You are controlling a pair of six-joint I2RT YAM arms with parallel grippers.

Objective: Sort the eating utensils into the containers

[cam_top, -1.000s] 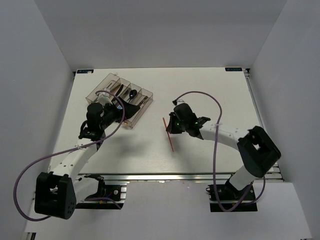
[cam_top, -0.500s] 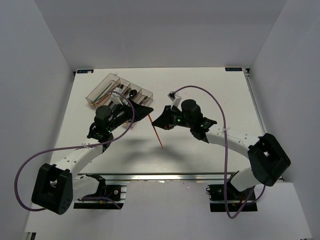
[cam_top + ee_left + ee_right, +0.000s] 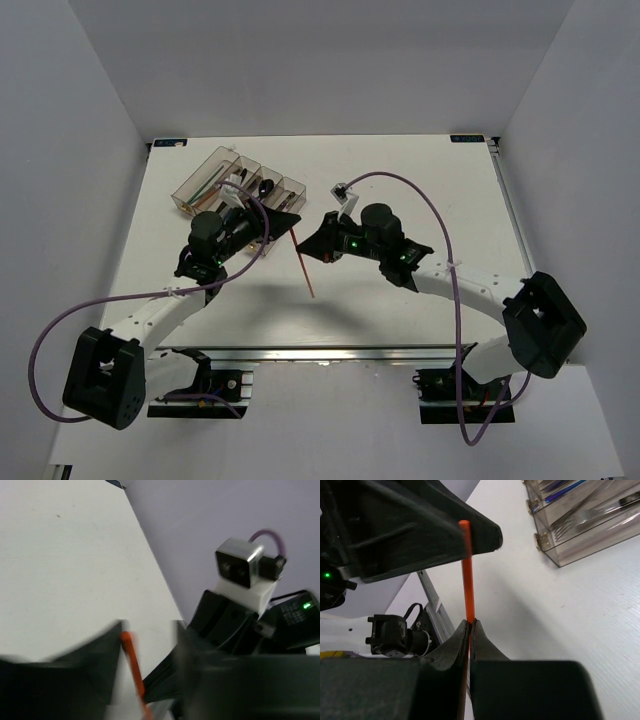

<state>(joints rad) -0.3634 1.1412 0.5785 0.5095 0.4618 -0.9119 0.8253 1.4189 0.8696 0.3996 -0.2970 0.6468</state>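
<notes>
My right gripper (image 3: 304, 249) is shut on an orange chopstick (image 3: 304, 272) and holds it off the table at mid-table. In the right wrist view the chopstick (image 3: 466, 570) rises from the closed right gripper (image 3: 470, 623) to a black finger (image 3: 445, 527) of the left gripper. The left gripper (image 3: 297, 224) faces the right one. In the left wrist view the chopstick's (image 3: 132, 666) end sits between the parted jaws of the left gripper (image 3: 149, 630), close to the left finger; that view is blurred. The containers (image 3: 205, 172) stand at the back left, partly hidden by the left arm.
The smoky tray (image 3: 580, 537) holds forks, dark spoons, a blue knife and a green chopstick in its compartments. Purple cables loop from both arms. The aluminium rail (image 3: 330, 352) runs along the near table edge, and grey walls close in the sides.
The right gripper has lifted the orange chopstick off the table and carried it left. The left arm has swung from the tray toward mid-table, and its jaws have narrowed around the chopstick's end.
</notes>
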